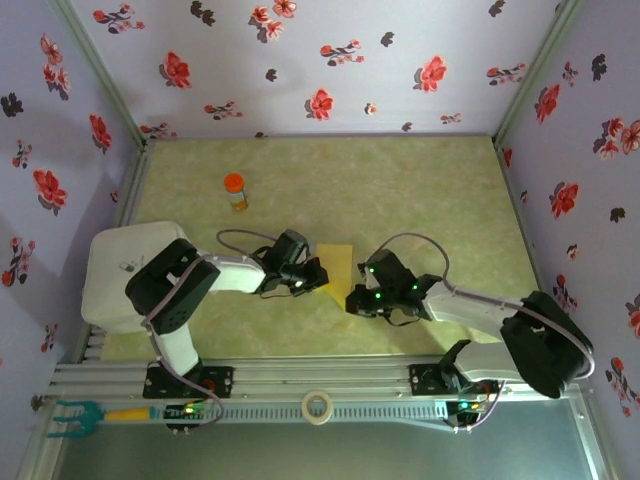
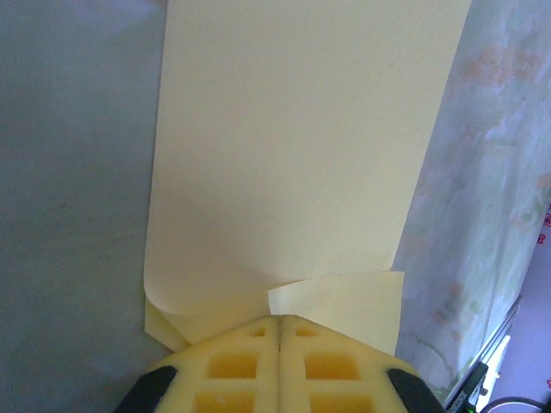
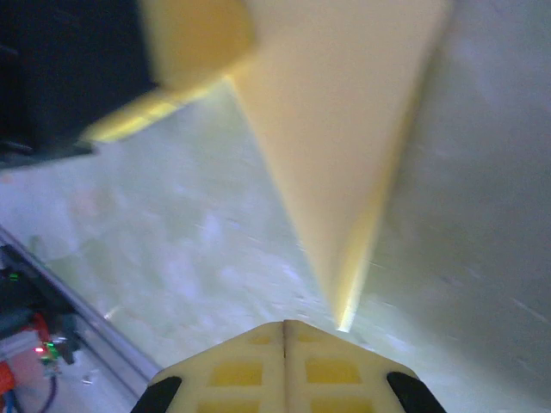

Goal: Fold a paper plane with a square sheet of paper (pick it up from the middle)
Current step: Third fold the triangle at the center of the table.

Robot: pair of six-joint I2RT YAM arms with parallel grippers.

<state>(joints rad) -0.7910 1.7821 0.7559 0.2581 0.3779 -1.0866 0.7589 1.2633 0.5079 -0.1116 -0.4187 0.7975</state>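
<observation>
square sheet of paper [image 1: 338,266] between left end effector [image 1: 321,281] and right end effector [image 1: 352,299], bottle [image 1: 234,190] farther back, left

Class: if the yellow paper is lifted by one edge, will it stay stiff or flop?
Probably flop: the yellow paper looks thin, and its near edge is curling. It is likely light, so a push may slide it over the smooth table.

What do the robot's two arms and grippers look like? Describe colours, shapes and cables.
The left arm and right arm have white links, bulky black joints, thin grey cables looping over the wrists, small green lights. The left gripper and right gripper are pale yellow with square recesses, on black mounts.
</observation>
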